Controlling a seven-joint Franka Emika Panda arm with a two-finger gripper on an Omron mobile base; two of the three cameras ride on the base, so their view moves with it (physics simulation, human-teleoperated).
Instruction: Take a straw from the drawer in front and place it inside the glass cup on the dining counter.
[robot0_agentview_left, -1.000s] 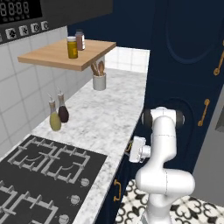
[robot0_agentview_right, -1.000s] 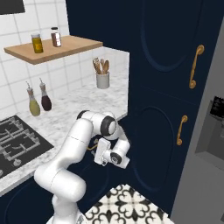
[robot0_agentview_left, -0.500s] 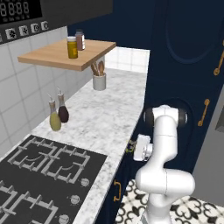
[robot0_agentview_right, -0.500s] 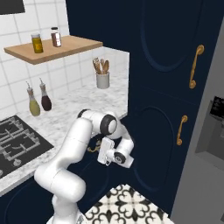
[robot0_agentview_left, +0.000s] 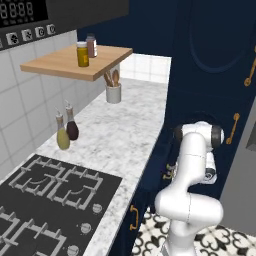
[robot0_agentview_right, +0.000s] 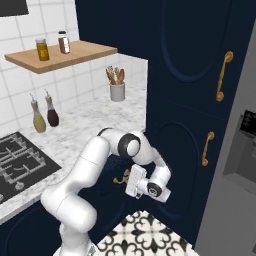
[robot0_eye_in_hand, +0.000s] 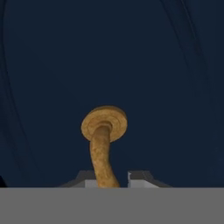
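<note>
Gripper (robot0_eye_in_hand: 112, 179) at drawer front (robot0_eye_in_hand: 112, 65), fingers (robot0_eye_in_hand: 138, 177) either side of brass handle (robot0_eye_in_hand: 103, 144); whether clamped, cannot tell. Arm low below worktop edge (robot0_agentview_right: 95, 150). Handle (robot0_agentview_right: 120, 178) beside hand.

The drawer front (robot0_eye_in_hand: 112, 65) is deep navy, its handle (robot0_eye_in_hand: 104, 131) mottled brass-gold. The bench (robot0_agentview_left: 125, 130) is white-grey marble beside a black hob (robot0_agentview_left: 45, 200). At ten o'clock a pale wooden shelf (robot0_agentview_left: 75, 62) carries a yellow jar (robot0_agentview_left: 82, 54) and a brown one (robot0_agentview_left: 91, 46). The floor tiles (robot0_agentview_right: 145, 235) show black-and-white floral patterning.
</note>
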